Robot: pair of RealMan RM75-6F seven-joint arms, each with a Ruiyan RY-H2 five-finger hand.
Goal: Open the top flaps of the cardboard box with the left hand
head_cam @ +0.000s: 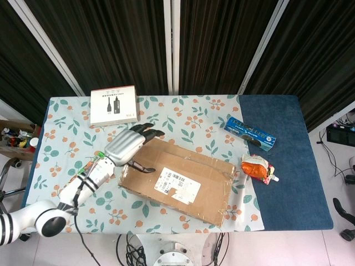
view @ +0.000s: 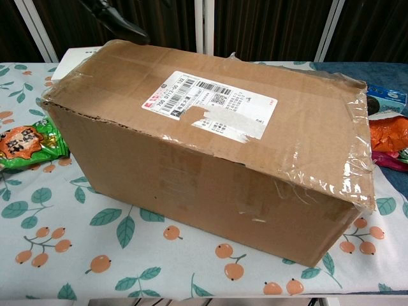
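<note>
A brown cardboard box (head_cam: 177, 180) lies mid-table at an angle, its top flaps flat and taped, with a white shipping label (head_cam: 177, 184) on top. In the chest view the box (view: 210, 153) fills the frame. My left hand (head_cam: 128, 146) hovers over the box's left end, fingers spread and pointing right, thumb out over the lid; it holds nothing. One dark fingertip (view: 118, 24) shows above the box's far left corner in the chest view. My right hand is out of the chest view and shows only at the right edge of the head view, off the table.
A green snack bag (head_cam: 89, 174) lies left of the box under my left forearm. A white-and-red carton (head_cam: 113, 105) sits at the back left. A blue packet (head_cam: 250, 133) and an orange pouch (head_cam: 257, 167) lie to the right on the blue mat (head_cam: 283, 160).
</note>
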